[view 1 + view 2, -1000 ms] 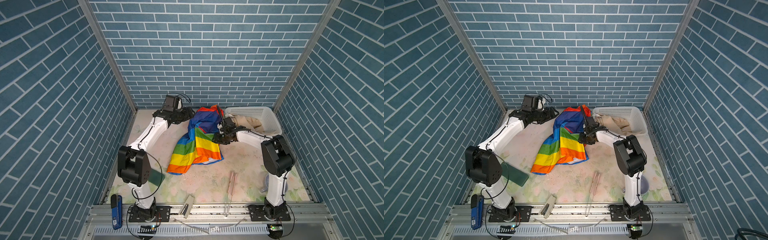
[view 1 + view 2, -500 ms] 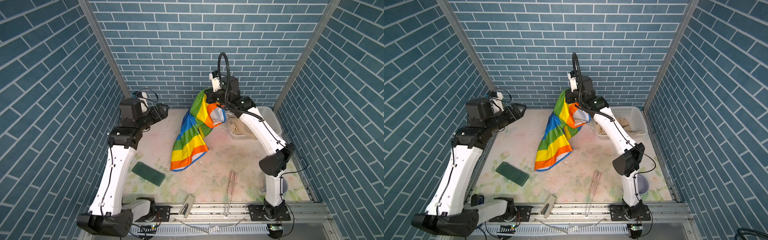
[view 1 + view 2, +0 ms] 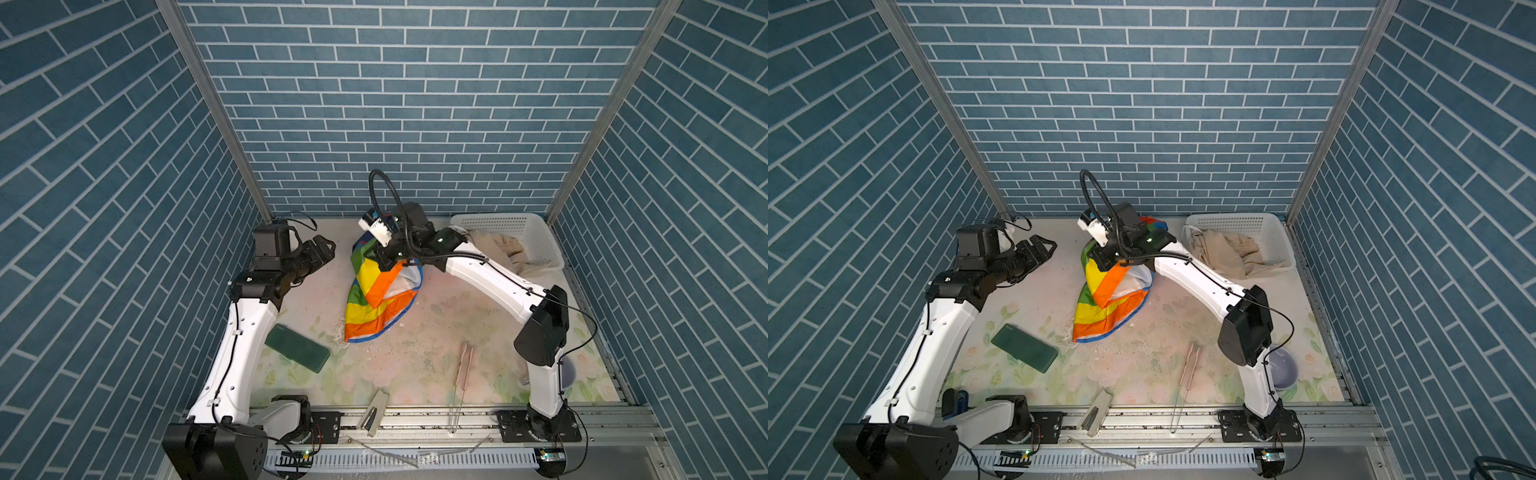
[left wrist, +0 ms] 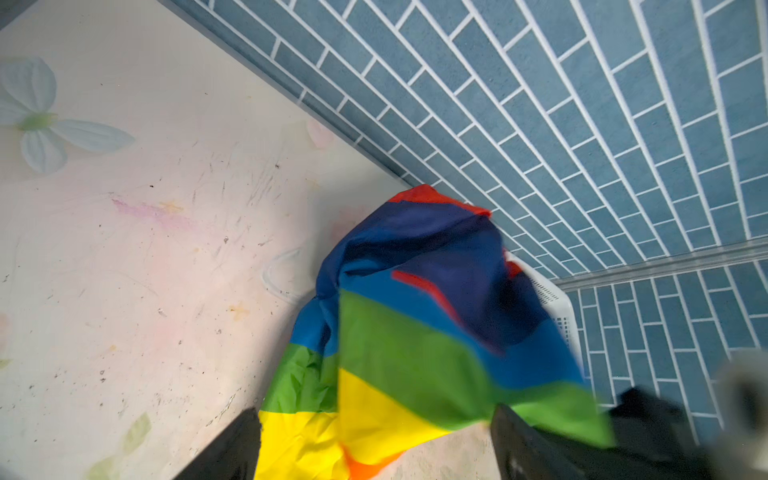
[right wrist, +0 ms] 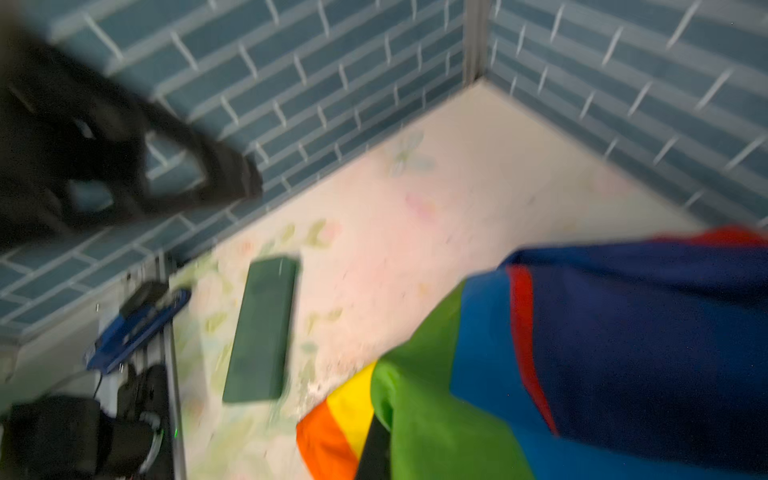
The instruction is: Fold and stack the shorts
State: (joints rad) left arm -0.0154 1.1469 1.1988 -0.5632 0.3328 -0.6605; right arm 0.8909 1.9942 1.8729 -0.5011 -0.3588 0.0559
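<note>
The rainbow-striped shorts point(image 3: 376, 305) point(image 3: 1100, 309) hang bunched from my right gripper point(image 3: 385, 262) point(image 3: 1106, 258), which is shut on their upper edge near the back middle. Their orange and yellow lower end rests on the table. In the right wrist view the striped cloth point(image 5: 561, 365) covers the jaws, with one black finger point(image 5: 376, 453) showing. My left gripper point(image 3: 323, 248) point(image 3: 1043, 245) hovers open to the left of the shorts, apart from them. Its wrist view shows the shorts point(image 4: 399, 353) beyond its spread fingers point(image 4: 232, 449). The beige shorts point(image 3: 505, 249) point(image 3: 1223, 251) lie crumpled in the white basket point(image 3: 498, 219).
A dark green flat slab point(image 3: 297, 347) lies at the front left. Pink tongs point(image 3: 464, 370) and a beige stapler-like piece point(image 3: 374, 413) lie near the front rail. A lilac bowl point(image 3: 1282, 368) sits behind the right arm's base. Brick walls close three sides.
My right gripper lifted the rainbow shorts off the table, then came down so they hang in a heap. My left arm rose, pulled back left, and now points at them.
</note>
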